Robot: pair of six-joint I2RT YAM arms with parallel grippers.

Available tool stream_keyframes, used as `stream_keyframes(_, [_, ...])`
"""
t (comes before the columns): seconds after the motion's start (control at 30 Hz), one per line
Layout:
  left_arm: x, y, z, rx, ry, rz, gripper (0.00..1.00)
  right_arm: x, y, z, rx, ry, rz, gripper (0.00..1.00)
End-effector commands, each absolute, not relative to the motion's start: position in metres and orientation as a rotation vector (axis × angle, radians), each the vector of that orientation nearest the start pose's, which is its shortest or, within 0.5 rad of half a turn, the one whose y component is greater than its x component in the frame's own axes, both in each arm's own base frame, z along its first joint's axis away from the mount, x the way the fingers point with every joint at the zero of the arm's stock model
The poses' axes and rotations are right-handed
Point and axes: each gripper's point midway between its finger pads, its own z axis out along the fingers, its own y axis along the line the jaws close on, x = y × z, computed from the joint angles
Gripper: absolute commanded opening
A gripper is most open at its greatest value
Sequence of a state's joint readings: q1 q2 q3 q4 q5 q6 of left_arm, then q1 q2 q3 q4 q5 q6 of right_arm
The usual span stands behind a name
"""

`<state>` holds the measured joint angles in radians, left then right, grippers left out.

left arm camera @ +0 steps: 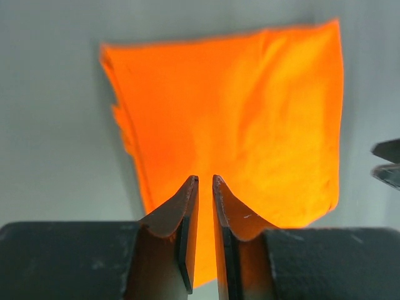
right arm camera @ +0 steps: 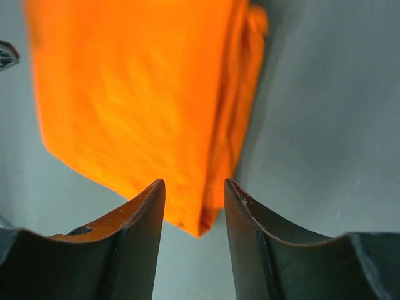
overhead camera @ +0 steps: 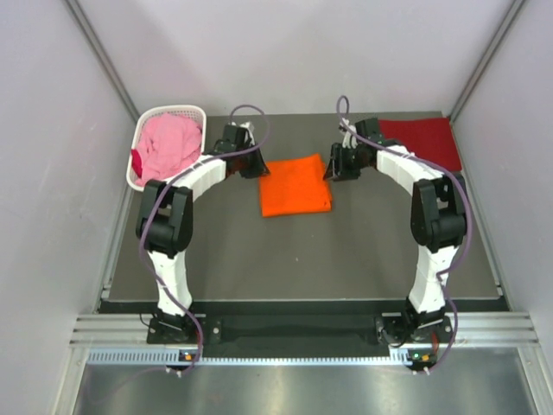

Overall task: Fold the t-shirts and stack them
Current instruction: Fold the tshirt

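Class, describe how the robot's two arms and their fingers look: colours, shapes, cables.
The left arm and right arm each have white shells with black joints. A purple cable loops along each. The fingers are black, tapering to thin tips.

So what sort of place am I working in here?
Likely a lab test booth, not a laundry: bare white panels around a dark table, with metal framing rails along its near edge.

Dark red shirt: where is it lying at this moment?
In the top view the dark red shirt lies flat at the far right corner of the table, beside the right arm, well right of the folded orange shirt.
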<state>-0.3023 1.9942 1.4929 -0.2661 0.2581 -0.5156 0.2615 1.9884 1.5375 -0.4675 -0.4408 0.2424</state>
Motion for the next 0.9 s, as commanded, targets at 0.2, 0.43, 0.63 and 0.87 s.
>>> stream_keyframes(0.2, [0.448,-0.214,0.046,-0.147,2.520,-0.645,0.20,0.405,0.192,0.048,-0.290,2.611,0.678,0.39])
stream_keyframes(0.43, [0.443,-0.201,0.025,-0.149,2.577,-0.529,0.19,0.396,0.184,0.039,-0.242,2.628,0.625,0.25])
stream_keyframes(0.63, [0.455,-0.206,0.101,-0.118,2.460,-0.575,0.21,0.392,0.181,0.078,-0.148,2.597,0.614,0.23])
stream_keyframes(0.87, [0.455,-0.242,0.140,-0.101,2.367,-0.797,0.22,0.392,0.243,0.118,-0.213,2.461,0.888,0.18])
